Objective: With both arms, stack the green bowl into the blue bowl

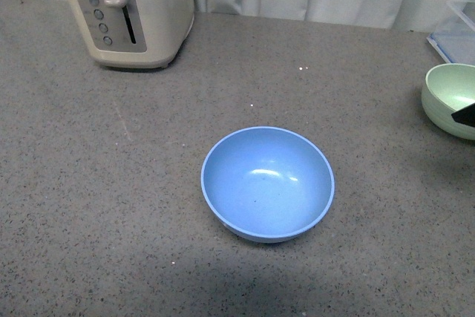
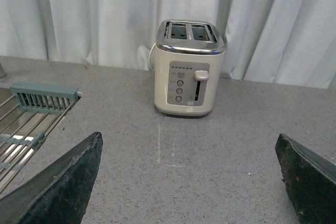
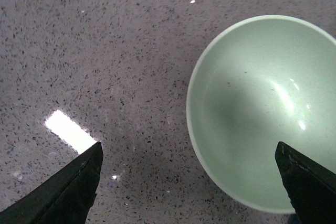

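The blue bowl point(image 1: 267, 183) stands empty and upright in the middle of the grey speckled counter. The green bowl point(image 1: 447, 94) stands upright at the right edge, cut off by the frame. A black fingertip point(image 1: 467, 115) of my right gripper shows over it. In the right wrist view the right gripper point(image 3: 189, 187) is open above the green bowl point(image 3: 262, 108). One finger point(image 3: 310, 187) is over the bowl's inside and the other point(image 3: 68, 192) is over the counter. My left gripper point(image 2: 189, 182) is open and empty above bare counter, facing the toaster, and is out of the front view.
A cream toaster point(image 1: 130, 9) stands at the back left and also shows in the left wrist view point(image 2: 189, 69). A wire dish rack point(image 2: 31, 114) lies at the counter's left edge. A clear container point(image 1: 456, 31) sits behind the green bowl. White curtains hang behind.
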Controlling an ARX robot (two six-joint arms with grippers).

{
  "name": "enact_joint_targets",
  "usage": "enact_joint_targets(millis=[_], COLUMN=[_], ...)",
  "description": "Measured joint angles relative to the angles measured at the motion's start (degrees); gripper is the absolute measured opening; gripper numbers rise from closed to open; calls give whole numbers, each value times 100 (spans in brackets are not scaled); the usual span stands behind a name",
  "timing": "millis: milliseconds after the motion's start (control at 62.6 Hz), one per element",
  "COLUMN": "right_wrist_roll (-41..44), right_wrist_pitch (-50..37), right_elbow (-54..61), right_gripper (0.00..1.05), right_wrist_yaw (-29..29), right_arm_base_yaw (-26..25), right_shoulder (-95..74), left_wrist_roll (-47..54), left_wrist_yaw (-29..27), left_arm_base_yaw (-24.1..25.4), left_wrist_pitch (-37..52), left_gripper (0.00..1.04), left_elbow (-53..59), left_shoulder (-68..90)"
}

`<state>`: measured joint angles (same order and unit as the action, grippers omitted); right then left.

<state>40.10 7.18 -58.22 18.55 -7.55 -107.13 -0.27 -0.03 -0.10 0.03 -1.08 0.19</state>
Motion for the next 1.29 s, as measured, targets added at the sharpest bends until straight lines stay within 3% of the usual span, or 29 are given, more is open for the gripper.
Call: enact_joint_targets(millis=[495,591,1150,1294], right_wrist_roll=[686,756,1147,1241], right_wrist_pitch=[699,822,866,861], right_elbow=[-1432,-1512,-1502,-1355], right_gripper=[95,86,2,2], right_wrist_yaw=[-223,-227,-339,-282], right_arm_base_yaw=[138,173,262,352], right_shoulder=[-1377,-1440,-1443,-1176], left_wrist_roll=[0,0,0,0], left_wrist_yaw=[0,0,0,0], left_arm_base_yaw=[0,0,0,0], left_wrist_pitch=[0,0,0,0], left_gripper=[98,98,98,98], left_elbow=[0,0,0,0], left_shoulder=[0,0,0,0])
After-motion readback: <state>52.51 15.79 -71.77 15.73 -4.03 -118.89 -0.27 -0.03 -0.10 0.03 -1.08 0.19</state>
